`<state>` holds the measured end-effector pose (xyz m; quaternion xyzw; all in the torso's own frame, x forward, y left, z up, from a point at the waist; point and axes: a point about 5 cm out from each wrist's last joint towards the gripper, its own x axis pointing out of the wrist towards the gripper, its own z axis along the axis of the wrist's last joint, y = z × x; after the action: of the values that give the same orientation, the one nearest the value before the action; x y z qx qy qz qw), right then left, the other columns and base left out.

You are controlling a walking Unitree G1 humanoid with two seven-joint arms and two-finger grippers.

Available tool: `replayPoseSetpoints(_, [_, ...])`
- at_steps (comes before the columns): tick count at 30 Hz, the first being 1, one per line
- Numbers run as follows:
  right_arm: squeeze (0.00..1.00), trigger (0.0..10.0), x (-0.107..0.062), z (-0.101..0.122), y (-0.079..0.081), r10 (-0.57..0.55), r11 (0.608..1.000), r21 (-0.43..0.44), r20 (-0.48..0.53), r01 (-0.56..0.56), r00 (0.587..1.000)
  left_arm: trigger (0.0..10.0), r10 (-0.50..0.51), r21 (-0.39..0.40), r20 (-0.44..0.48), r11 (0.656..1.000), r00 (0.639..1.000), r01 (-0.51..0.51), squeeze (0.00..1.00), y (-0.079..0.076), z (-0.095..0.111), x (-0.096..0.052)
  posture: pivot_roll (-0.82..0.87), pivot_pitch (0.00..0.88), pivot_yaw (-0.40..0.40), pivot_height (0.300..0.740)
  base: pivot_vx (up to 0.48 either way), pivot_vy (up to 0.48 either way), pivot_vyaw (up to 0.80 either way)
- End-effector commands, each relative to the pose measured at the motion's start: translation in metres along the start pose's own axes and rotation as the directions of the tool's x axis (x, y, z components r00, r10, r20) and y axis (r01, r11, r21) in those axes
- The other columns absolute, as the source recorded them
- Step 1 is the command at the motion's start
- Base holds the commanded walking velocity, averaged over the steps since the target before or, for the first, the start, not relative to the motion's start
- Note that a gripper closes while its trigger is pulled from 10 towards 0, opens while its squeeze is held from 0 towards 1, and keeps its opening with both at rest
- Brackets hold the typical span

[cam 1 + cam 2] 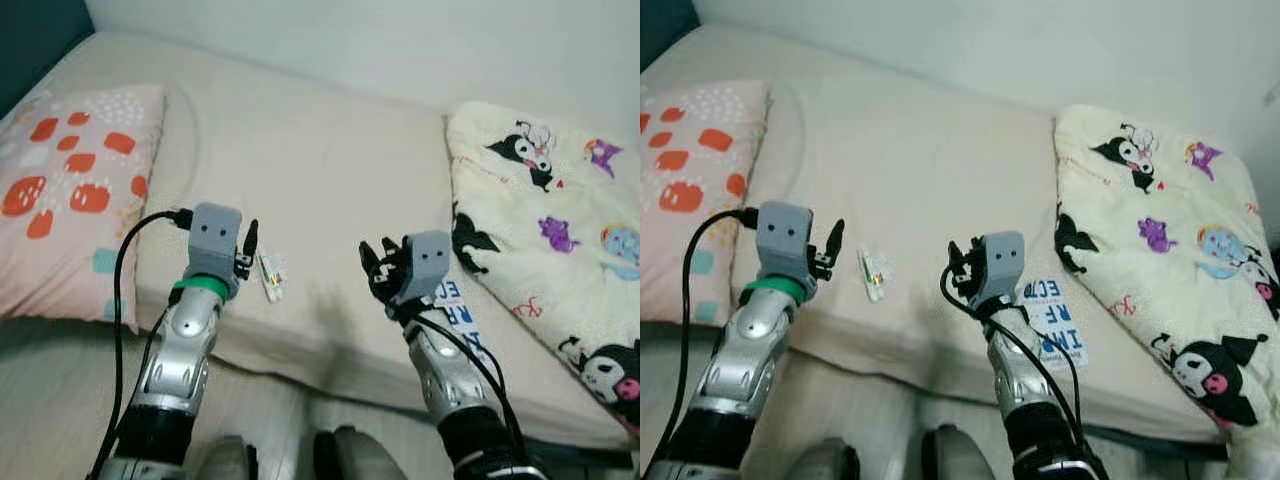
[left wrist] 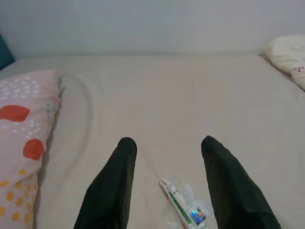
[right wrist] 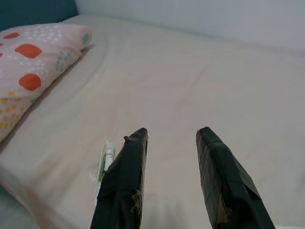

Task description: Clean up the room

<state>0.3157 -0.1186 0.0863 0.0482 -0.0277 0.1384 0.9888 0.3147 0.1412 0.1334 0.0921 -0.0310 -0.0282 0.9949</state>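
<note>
Both grippers hover over the bed, holding nothing.

A small tube (image 1: 271, 274) lies on the bed (image 1: 300, 170) near its front edge, just right of the left gripper (image 2: 167, 183), whose fingers are spread apart; the right gripper (image 3: 171, 167) is likewise parted, farther right.

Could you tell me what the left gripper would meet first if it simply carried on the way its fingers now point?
Probably the wall behind the bed, passing over the small wrapped tube; depth is hard to judge.
</note>
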Motion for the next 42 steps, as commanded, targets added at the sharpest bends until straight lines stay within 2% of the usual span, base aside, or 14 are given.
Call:
replayPoseSetpoints(1, [0.00,10.0,-0.0055,-0.0086,-0.0042,-0.017,1.000,0.005,-0.035,0.017,0.999,10.0,-0.019,0.005,-0.035,1.000,0.999,0.019,0.00,-0.0049,-0.0074,-0.0023,0.01,0.065,-0.042,0.630,0.000,0.000,0.00])
replayPoseSetpoints(15, [0.00,10.0,-0.0054,-0.0090,-0.0035,-0.016,1.000,0.005,-0.037,0.016,0.999,10.0,-0.022,0.009,-0.038,1.000,0.999,0.023,0.00,-0.0063,-0.0074,-0.0014,0.01,0.068,-0.040,0.580,0.000,0.000,0.00])
replayPoseSetpoints(27, [0.00,10.0,-0.0082,-0.0097,-0.0039,-0.015,1.000,0.006,-0.034,0.015,0.999,10.0,-0.010,0.021,-0.060,1.000,0.998,0.011,0.00,-0.0144,-0.0089,0.0041,0.00,0.086,-0.042,0.525,0.000,0.000,0.00])
replayPoseSetpoints(42, [0.00,10.0,-0.0084,-0.0096,-0.0039,-0.015,1.000,0.006,-0.034,0.015,0.999,10.0,-0.007,0.023,-0.060,1.000,0.998,0.009,0.00,-0.0149,-0.0092,0.0046,0.00,0.086,-0.042,0.455,0.000,0.000,0.00])
